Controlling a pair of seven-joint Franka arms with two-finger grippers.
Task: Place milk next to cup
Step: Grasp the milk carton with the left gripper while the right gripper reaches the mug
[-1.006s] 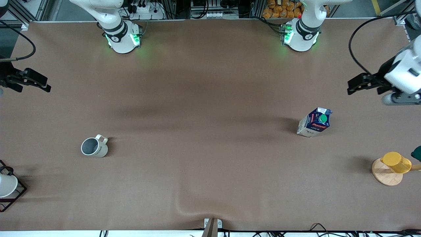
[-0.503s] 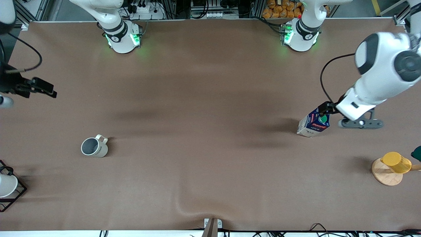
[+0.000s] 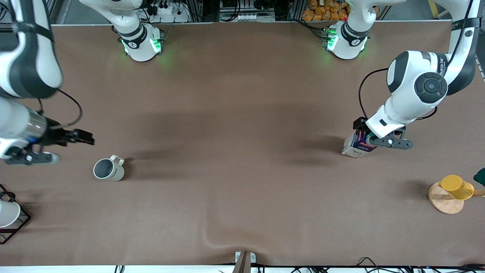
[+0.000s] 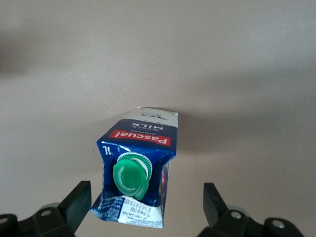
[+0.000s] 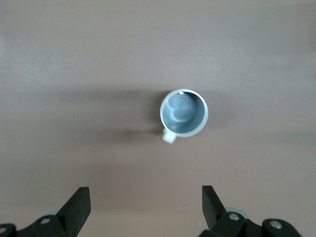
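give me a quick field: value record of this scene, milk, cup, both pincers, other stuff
milk: carton upright, toward the left arm's end
cup: mug upright, toward the right arm's end, well apart from the milk
left pincer: open, over the milk, not gripping
right pincer: open, over bare table by the cup
other: yellow cup on wooden disc; white cup in wire rack

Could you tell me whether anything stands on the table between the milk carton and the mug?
Nothing visible does: only bare brown table lies between the milk carton, under the open left gripper, and the mug.
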